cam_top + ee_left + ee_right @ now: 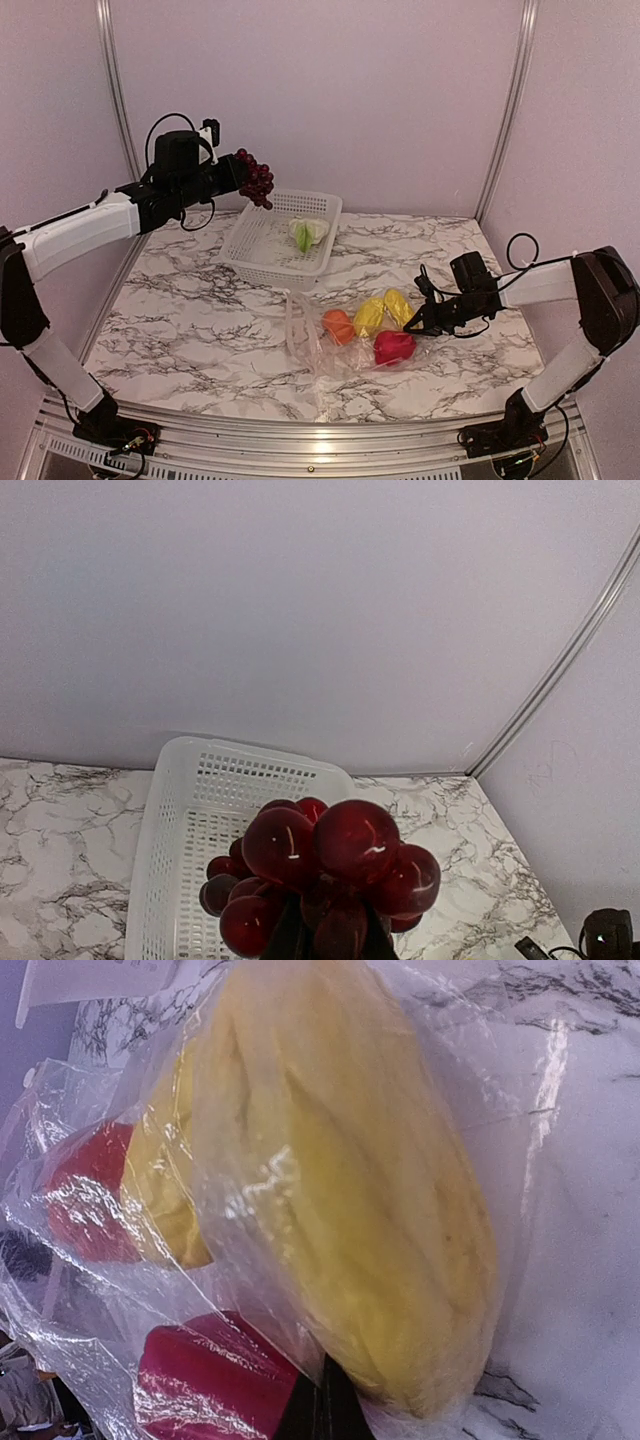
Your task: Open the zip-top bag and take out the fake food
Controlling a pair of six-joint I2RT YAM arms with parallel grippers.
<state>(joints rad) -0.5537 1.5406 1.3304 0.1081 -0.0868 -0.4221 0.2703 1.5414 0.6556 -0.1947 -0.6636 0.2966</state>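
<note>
The left arm (85, 228) reaches high over the far left of the marbled surface (170, 310). Its jaws are clamped on the dark purple grapes (256, 180), held in the air by the far left corner of the white basket (262, 250). The cabbage (307, 232) lies inside the basket. The right arm (545, 282) stretches low, jaws pinched shut on the right edge of the zip-top bag (310, 345). The bag lies just in front of the basket with the orange fruit (338, 326), two yellow pieces (370, 316) and a red piece (394, 346) inside. Plain lilac walls stand behind.
</note>
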